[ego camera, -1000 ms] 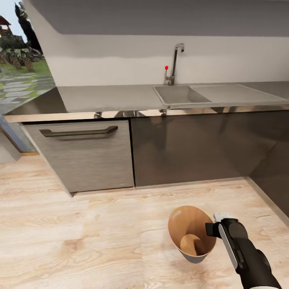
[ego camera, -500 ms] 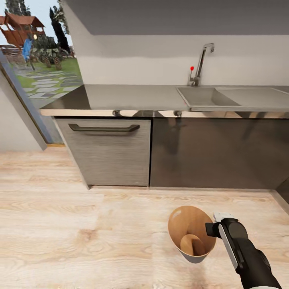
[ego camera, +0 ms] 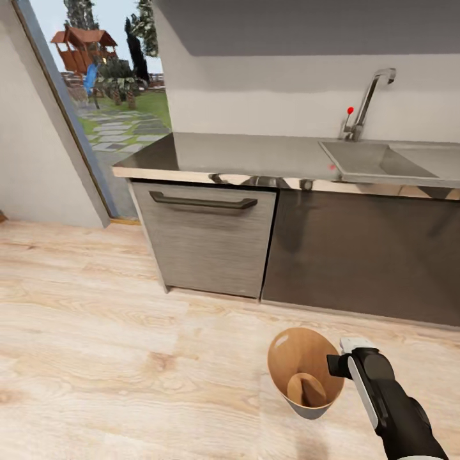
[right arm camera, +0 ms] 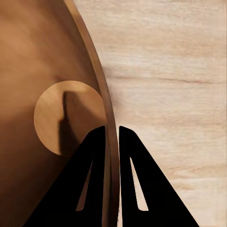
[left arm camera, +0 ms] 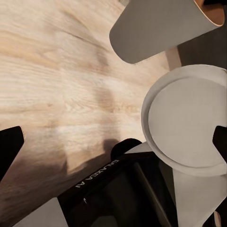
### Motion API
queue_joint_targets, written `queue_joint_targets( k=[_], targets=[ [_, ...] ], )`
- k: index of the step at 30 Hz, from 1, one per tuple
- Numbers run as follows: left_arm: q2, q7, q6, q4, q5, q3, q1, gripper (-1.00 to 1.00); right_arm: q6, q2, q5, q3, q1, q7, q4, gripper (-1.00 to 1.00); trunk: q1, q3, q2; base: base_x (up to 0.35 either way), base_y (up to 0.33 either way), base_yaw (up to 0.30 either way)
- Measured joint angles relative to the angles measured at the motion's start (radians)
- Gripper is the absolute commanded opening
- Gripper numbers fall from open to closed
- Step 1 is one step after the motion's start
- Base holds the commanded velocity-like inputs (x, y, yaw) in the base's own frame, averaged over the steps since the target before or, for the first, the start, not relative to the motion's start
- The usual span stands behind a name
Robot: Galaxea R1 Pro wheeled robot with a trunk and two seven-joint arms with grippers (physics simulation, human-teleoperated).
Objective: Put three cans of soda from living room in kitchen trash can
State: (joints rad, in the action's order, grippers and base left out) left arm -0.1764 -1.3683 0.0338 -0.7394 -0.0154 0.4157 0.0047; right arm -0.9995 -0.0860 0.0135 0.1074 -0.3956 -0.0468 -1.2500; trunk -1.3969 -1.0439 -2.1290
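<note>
Light wood floor (ego camera: 96, 358) runs up to dark kitchen cabinets, and on or just above it, near the head view's lower right, is the bin (ego camera: 303, 374), tilted so its brown inside and round base face the camera. No cans show inside it. The right gripper (ego camera: 337, 364) has the bin's rim: the right wrist view shows its 2 black fingers (right arm camera: 94, 161) closed on the thin wall (right arm camera: 101, 94), 1 inside and 1 outside. From the left wrist view the bin's grey outside (left arm camera: 156, 28) shows instead, hanging over the floor with a shadow under it, beside a round grey part of the robot (left arm camera: 187, 123). The left gripper's 2 fingertips (left arm camera: 9, 146) sit far apart at the picture's edges, with nothing between them.

Behind the bin in the head view stand a grey drawer front (ego camera: 204, 249) with a dark handle, a steel counter (ego camera: 249, 156), a sink (ego camera: 377, 163) with a tall tap (ego camera: 370, 102), and a glass door (ego camera: 96, 115) giving onto a garden.
</note>
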Motion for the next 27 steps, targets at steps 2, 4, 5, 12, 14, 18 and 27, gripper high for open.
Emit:
queue_joint_targets(
  k=[2,4,5,12,14,18,27],
  targets=[
    [0.0,0.0,0.0,0.0,0.0,0.0,0.0,1.0,0.0,0.0,0.0,0.0,0.0,0.0,0.0,-1.0,0.0,0.0,0.0,0.0,0.0,0.29],
    [0.0,0.0,0.0,0.0,0.0,0.001,0.0,1.0,0.0,0.0,0.0,0.0,0.0,0.0,0.0,-1.0,0.0,0.0,0.0,0.0,0.0,0.29],
    [0.0,0.0,0.0,0.0,0.0,0.001,0.0,1.0,0.0,0.0,0.0,0.0,0.0,0.0,0.0,-1.0,0.0,0.0,0.0,0.0,0.0,0.29],
    [-0.011,0.0,0.0,0.0,0.001,0.004,0.0,1.0,0.0,0.0,0.0,0.0,0.0,0.0,0.0,-1.0,0.0,0.0,0.0,0.0,0.0,0.29],
    [-0.021,0.0,0.0,0.0,0.0,0.008,0.0,1.0,0.0,0.0,0.0,0.0,0.0,0.0,0.0,-1.0,0.0,0.0,0.0,0.0,0.0,0.29],
    [-0.034,-0.001,0.0,0.0,-0.001,0.031,0.001,1.0,0.0,0.0,0.0,0.0,0.0,0.0,0.0,-1.0,0.0,0.0,0.0,0.0,0.0,0.29],
    [-0.045,-0.003,0.0,0.0,-0.003,0.074,0.001,1.0,0.0,0.0,0.0,0.0,0.0,0.0,0.0,-1.0,0.0,0.0,0.0,0.0,0.0,0.29]
  ],
)
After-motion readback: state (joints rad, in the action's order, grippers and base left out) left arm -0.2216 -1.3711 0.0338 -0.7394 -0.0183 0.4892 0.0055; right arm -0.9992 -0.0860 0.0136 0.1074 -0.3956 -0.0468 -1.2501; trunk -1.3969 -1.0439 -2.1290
